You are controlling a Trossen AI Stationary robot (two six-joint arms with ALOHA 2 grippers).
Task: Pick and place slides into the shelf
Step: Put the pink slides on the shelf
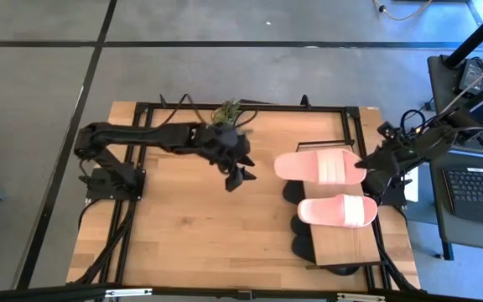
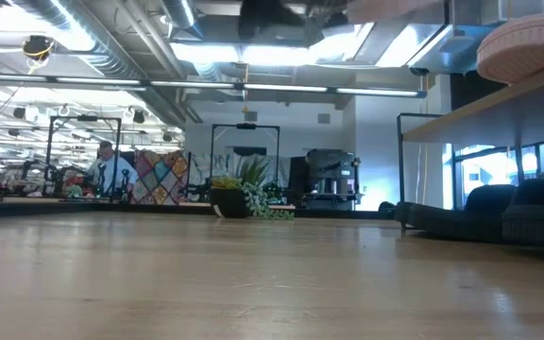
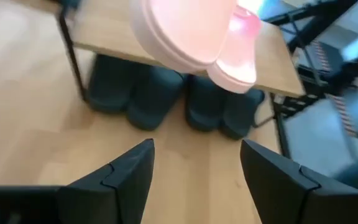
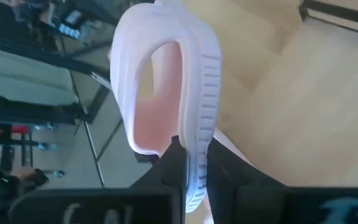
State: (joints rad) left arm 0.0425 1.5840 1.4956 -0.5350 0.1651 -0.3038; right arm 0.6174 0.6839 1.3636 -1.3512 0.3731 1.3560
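Grey concrete floor all round; wooden table [image 1: 191,226] with a dark frame along its edges. Small potted plant [image 1: 227,111] at the table's far edge, near the middle.

The shelf [image 1: 346,243] stands along the table's right edge, light top board on a thin dark frame. One pink slide [image 1: 336,210] lies flat on the top board. Black slides [image 3: 166,99] sit in a row underneath, heels poking out toward the table's centre; from above only their tips show.

My right gripper [image 4: 194,163] is at the shelf's far end, fingers closed narrow on the sole edge of the second pink slide [image 1: 317,166]. That slide lies across the shelf's far end, its heel reaching out past the board's inner edge.

My left gripper [image 1: 240,176] hangs over the middle of the table, just short of the held slide's heel. Fingers [image 3: 129,180] spread wide, nothing between them.

A person [image 2: 110,170] is far back in the room.
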